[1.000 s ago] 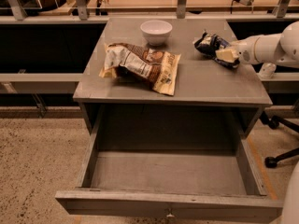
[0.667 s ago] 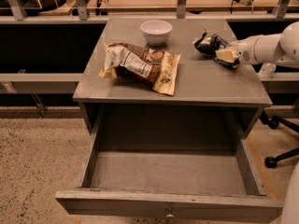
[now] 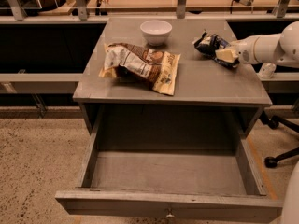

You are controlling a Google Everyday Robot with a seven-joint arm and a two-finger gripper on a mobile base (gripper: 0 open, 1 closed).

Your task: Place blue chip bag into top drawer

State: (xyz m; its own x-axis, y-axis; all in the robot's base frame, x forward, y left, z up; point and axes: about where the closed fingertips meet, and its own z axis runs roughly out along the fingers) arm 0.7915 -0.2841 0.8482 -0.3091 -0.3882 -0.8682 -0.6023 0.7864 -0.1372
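The gripper [image 3: 226, 55] sat against the blue chip bag [image 3: 208, 43], its grip impossible to tell; that light, slippery foil seemed best pinched at a crimped edge.

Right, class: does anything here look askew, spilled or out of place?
Nothing spilled. The large brown, white and tan crinkled bag lies skewed across the grey cabinet top. The wide grey top drawer stands pulled out. The claw is at the small navy-blue foil chip bag, back right.

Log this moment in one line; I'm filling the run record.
gripper: at blue chip bag on cabinet top | top drawer: open | bag not yet inside
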